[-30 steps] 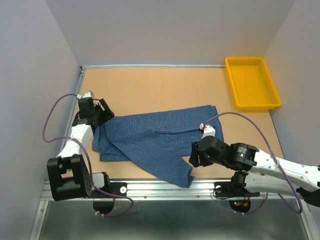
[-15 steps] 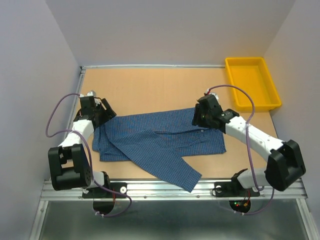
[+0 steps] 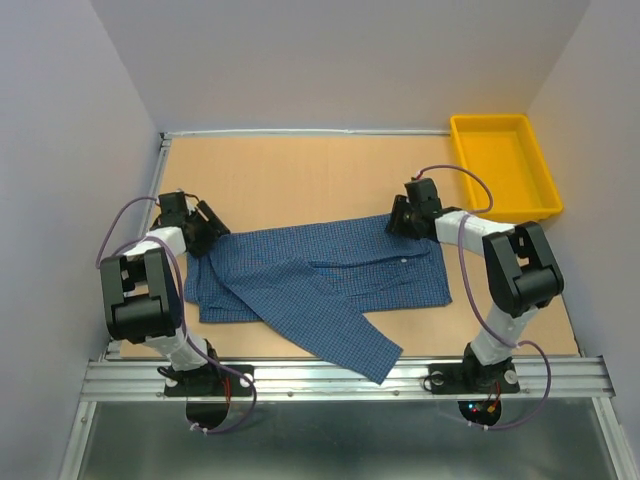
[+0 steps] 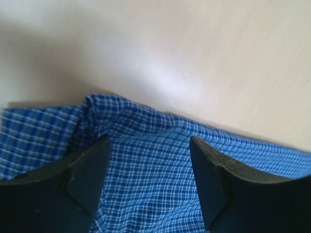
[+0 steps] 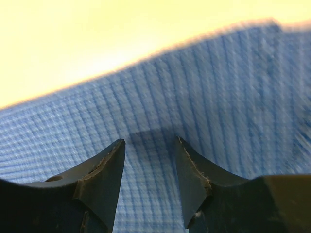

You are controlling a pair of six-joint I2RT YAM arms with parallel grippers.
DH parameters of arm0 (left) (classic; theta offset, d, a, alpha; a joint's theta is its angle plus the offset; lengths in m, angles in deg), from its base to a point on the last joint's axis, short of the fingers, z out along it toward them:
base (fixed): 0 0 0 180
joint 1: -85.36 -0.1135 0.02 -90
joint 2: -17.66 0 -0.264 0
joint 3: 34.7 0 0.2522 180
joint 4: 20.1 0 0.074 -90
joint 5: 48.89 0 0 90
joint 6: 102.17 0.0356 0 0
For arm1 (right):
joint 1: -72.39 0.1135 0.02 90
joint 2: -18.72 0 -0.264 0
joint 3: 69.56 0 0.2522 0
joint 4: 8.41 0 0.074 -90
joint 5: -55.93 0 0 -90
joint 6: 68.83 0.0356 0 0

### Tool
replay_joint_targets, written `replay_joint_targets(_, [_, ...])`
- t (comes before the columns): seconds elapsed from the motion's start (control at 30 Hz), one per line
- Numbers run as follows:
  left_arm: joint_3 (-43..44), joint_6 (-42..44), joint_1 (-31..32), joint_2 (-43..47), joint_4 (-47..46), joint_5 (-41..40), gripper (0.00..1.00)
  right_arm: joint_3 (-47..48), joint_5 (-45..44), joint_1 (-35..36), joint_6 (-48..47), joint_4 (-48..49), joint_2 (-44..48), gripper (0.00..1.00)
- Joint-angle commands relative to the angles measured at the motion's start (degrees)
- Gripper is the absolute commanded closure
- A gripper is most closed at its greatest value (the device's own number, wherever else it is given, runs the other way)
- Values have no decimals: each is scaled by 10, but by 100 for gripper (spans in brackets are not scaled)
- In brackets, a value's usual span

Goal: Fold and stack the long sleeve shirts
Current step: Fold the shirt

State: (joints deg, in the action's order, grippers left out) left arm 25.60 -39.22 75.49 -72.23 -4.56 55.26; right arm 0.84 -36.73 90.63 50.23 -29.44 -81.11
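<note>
the blue fine-checked button-up long sleeve shirt (image 3: 320, 275) lies spread across the middle of the tan wood-grain desk (image 3: 300, 175), folded into a rough band. its far edge runs almost straight between the two tools. beyond that edge the desk is bare up to the back wall. one sleeve crosses the body on a slant, and its end reaches the desk's near edge by the metal rail.

there is one shirt, one yellow rectangular plastic tray (image 3: 470, 170) and two arms. the tray sits in the far right corner, well apart from the cloth.

the left tool (image 3: 212, 226) is at the shirt's far left corner. in its wrist view the dark fingers (image 4: 87, 170) stand wide apart over a puckered fold, released and clamping nothing. the right tool (image 3: 397, 222) is at the far right corner. its fingers (image 5: 104, 177) are parted with a narrower gap above flat weave, with no cloth pinched between them.
</note>
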Motion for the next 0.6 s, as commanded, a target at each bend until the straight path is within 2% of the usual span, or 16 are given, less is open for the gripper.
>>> replay_joint_targets(0.0, [48,-13,-30,-26,-34,-2,23,49,19,-6,-23,65,-58,49])
replay_joint_targets(0.27, [182,-8,-34,-131,-26,1,23,152,20,-15,-58,64,-150,48])
replay_joint_targets(0.43, [256,6,-34,-174,-19,2,23,190,13,-16,-89,44,-127,43])
replay_joint_targets(0.57, [279,11,-33,-148,0,9,22,190,13,-11,-143,-9,-59,37])
